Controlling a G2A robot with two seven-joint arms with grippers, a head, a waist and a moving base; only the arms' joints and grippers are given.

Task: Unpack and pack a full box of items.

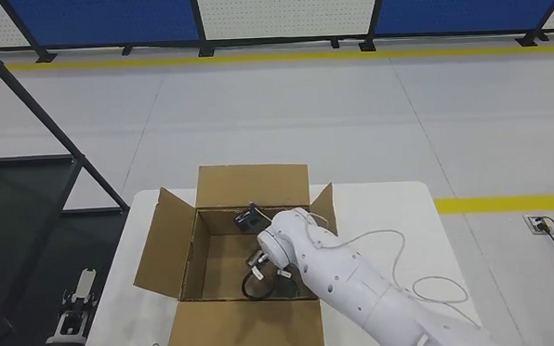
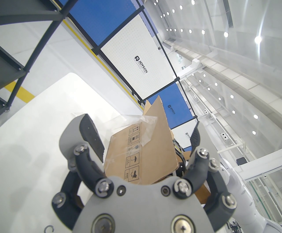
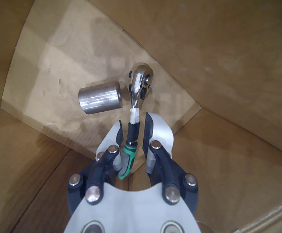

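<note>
Ratchet wrench (image 3: 140, 83), flat on the floor of the cardboard box (image 3: 55, 57) beside a steel cylinder (image 3: 100, 98): your right gripper (image 3: 134, 120) straddles its handle, narrowly parted and not yet clamped, so unpacking likely calls for closing, then lifting; left gripper (image 2: 142, 123) wide open, empty.

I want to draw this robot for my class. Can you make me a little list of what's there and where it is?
box: open cardboard, flaps folded out, on the white table
right hand: down inside the box, at the wrench handle
wrench: shiny ratchet head, green and black handle
metal cylinder: on its side, right beside the wrench head
left hand: open, empty, outside the box, off to the table's side
</note>
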